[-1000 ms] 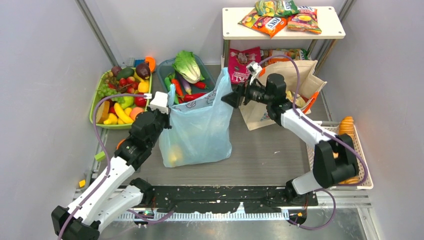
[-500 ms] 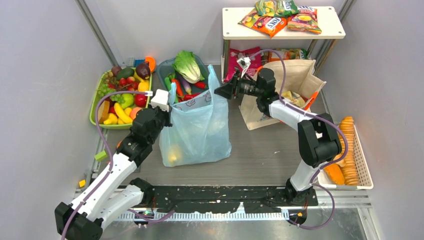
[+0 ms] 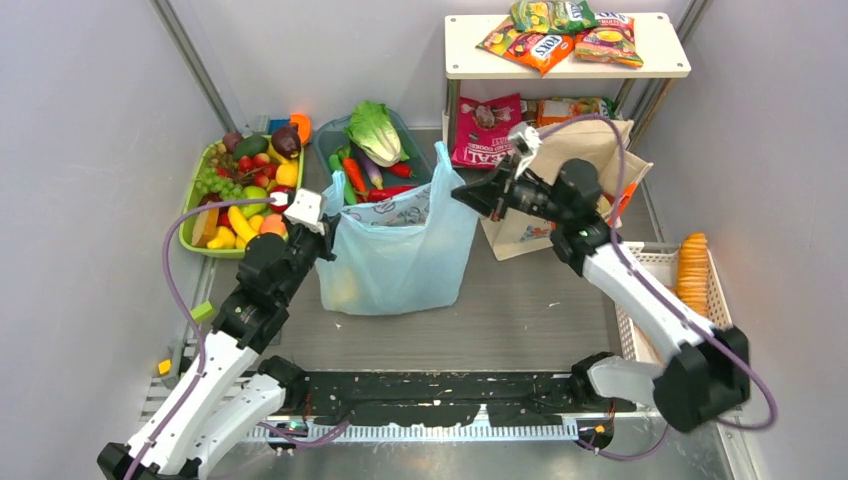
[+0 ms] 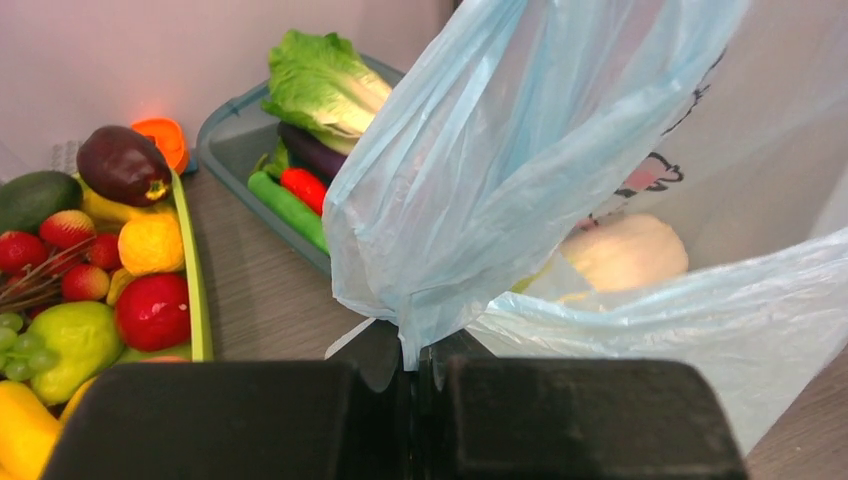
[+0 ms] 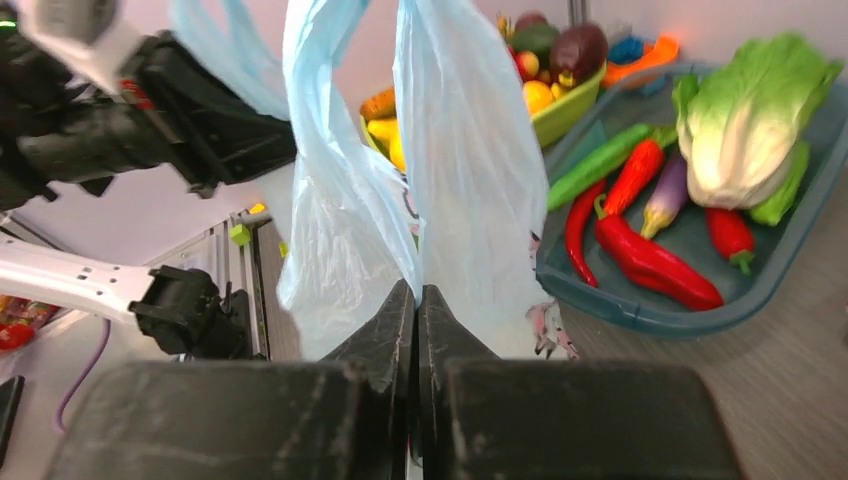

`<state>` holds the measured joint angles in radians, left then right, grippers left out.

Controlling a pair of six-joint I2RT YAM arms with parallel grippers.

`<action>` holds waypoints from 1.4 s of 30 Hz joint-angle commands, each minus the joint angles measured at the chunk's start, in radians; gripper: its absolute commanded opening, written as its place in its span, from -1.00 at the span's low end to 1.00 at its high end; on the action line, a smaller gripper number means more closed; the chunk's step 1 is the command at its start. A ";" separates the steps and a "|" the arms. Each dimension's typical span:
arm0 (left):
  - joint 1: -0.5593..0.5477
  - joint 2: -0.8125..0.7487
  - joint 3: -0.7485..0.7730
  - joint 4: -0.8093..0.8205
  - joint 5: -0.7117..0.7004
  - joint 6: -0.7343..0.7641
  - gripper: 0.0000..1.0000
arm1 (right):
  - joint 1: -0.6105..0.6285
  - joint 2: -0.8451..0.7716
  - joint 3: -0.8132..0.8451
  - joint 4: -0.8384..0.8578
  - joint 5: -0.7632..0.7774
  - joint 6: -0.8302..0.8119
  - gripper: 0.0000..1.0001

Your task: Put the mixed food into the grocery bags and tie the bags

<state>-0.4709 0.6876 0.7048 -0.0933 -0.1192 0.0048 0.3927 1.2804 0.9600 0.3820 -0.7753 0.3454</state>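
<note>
The light-blue plastic bag point(image 3: 395, 255) stands mid-table, its mouth stretched between both grippers. My left gripper point(image 3: 327, 230) is shut on the bag's left handle point(image 4: 415, 335). My right gripper point(image 3: 460, 194) is shut on the right handle point(image 5: 420, 270). Something pale and rounded point(image 4: 625, 250) and something yellow lie inside the bag. The beige canvas tote point(image 3: 585, 150) stands behind my right arm. Snack packets point(image 3: 560, 35) lie on the white shelf and a red one point(image 3: 485, 125) below it. A pale-green cabbage point(image 3: 373, 130) lies in the teal tray point(image 5: 650, 315).
A green tray point(image 3: 190, 205) of toy fruit sits at the left. The teal tray holds peppers and an aubergine behind the bag. A white mesh basket point(image 3: 728, 340) with long bread loaves stands at the right. Grey walls close in both sides.
My right gripper, open a second ago, has shut on the bag's right handle. My left gripper has drawn the left handle slightly leftward, and the bag's mouth is pulled wider.
</note>
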 commanded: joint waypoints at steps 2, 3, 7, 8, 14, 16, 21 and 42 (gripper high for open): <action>0.001 -0.048 0.047 0.003 0.088 -0.081 -1.00 | 0.009 -0.274 -0.042 -0.177 0.125 -0.070 -0.90; -0.002 -0.045 0.044 0.003 0.094 -0.100 -1.00 | 0.009 -0.331 -0.050 -0.198 0.149 -0.070 -0.90; -0.022 -0.002 0.066 0.018 0.096 -0.166 -1.00 | 0.010 -0.473 -0.064 -0.305 0.173 -0.045 -0.89; -0.030 0.020 0.079 0.019 0.104 -0.181 -1.00 | 0.012 -0.494 -0.072 -0.342 0.176 -0.040 -0.90; -0.140 0.078 0.112 0.030 0.136 -0.227 -1.00 | 0.012 -0.683 -0.124 -0.488 0.234 -0.018 -0.89; -0.202 0.087 0.093 0.054 0.089 -0.219 -1.00 | 0.013 -0.731 -0.133 -0.557 0.295 -0.039 -0.89; -0.262 0.129 0.068 0.157 0.034 -0.224 -1.00 | 0.012 -0.795 -0.161 -0.668 0.432 -0.095 -0.90; -0.236 0.609 0.354 0.398 0.027 -0.086 -1.00 | 0.001 -0.617 0.037 -0.815 0.693 -0.283 0.82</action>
<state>-0.7288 1.2751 0.9974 0.1562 -0.0704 -0.1112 0.3996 0.6483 0.9375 -0.4107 -0.0265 0.1013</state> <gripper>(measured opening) 0.012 0.730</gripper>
